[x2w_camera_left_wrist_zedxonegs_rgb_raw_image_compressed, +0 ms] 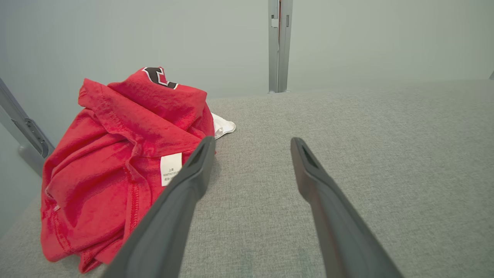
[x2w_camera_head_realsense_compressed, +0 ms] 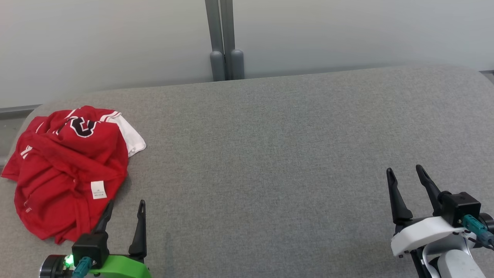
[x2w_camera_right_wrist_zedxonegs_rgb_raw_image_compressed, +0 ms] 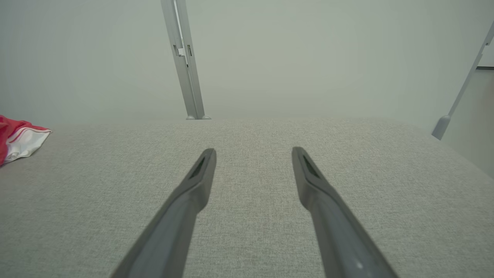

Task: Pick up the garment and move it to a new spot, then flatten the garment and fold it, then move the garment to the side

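Note:
The garment [x2w_camera_head_realsense_compressed: 69, 170] is a red shirt with a dark emblem, white trim and a white label, lying crumpled at the far left of the grey table [x2w_camera_head_realsense_compressed: 270, 154]. My left gripper [x2w_camera_head_realsense_compressed: 125, 205] stands open just off the heap's near right edge, nothing between its fingers. In the left wrist view the garment [x2w_camera_left_wrist_zedxonegs_rgb_raw_image_compressed: 123, 162] bulks to the left of the left gripper [x2w_camera_left_wrist_zedxonegs_rgb_raw_image_compressed: 252, 144], whose left finger overlaps its edge. My right gripper [x2w_camera_head_realsense_compressed: 405, 172] is open at the lower right, far from the cloth. The right wrist view has the right gripper [x2w_camera_right_wrist_zedxonegs_rgb_raw_image_compressed: 253, 152] over bare table and a corner of the garment [x2w_camera_right_wrist_zedxonegs_rgb_raw_image_compressed: 19, 141] at the left edge.
A grey post [x2w_camera_head_realsense_compressed: 225, 46] rises behind the table's far edge, in front of a pale wall. The table's left corner is rounded beside the shirt. A slanted metal strut [x2w_camera_right_wrist_zedxonegs_rgb_raw_image_compressed: 463, 88] stands off the table's right side.

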You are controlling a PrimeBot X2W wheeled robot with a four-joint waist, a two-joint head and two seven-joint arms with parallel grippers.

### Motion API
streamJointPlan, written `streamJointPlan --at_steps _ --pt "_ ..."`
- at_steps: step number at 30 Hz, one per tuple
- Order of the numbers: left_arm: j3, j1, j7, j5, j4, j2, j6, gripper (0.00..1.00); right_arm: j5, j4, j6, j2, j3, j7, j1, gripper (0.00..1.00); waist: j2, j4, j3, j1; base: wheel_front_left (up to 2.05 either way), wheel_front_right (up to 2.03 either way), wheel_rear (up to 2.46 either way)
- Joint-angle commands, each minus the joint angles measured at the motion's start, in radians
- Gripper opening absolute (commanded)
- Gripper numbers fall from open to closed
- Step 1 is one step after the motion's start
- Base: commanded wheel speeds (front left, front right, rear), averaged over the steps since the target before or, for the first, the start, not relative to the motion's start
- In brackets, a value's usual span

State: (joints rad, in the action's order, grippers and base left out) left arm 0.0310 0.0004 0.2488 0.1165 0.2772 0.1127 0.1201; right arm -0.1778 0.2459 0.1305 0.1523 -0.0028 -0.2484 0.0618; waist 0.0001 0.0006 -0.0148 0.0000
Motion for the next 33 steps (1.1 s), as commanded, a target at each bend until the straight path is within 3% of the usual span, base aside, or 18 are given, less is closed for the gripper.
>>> streamJointPlan --at_steps 1,24,28,33 --pt "-0.004 0.007 0.01 -0.02 0.002 0.002 0.002 1.0 0.019 -0.002 0.0 0.006 -0.001 -0.01 -0.01 1.0 -0.0001 -0.001 0.0 0.0 0.0 0.0 0.0" --pt "-0.019 -0.006 0.017 -0.05 0.016 -0.008 0.01 1.0 0.042 -0.002 0.0 0.009 -0.005 -0.018 -0.013 1.0 -0.0001 0.005 -0.005 0.0 0.0 0.0 0.0" --pt "-0.017 -0.016 0.017 -0.048 0.02 -0.012 0.009 1.0 0.038 -0.008 0.0 0.011 -0.007 -0.018 -0.029 1.0 -0.0001 0.057 0.002 0.0 0.0 0.0 0.0" --pt "-0.034 0.002 0.017 -0.04 0.028 -0.009 0.007 1.0 0.032 -0.002 0.0 0.006 0.02 -0.018 -0.038 1.0 -0.0001 0.172 0.023 0.0 0.0 0.0 0.0"
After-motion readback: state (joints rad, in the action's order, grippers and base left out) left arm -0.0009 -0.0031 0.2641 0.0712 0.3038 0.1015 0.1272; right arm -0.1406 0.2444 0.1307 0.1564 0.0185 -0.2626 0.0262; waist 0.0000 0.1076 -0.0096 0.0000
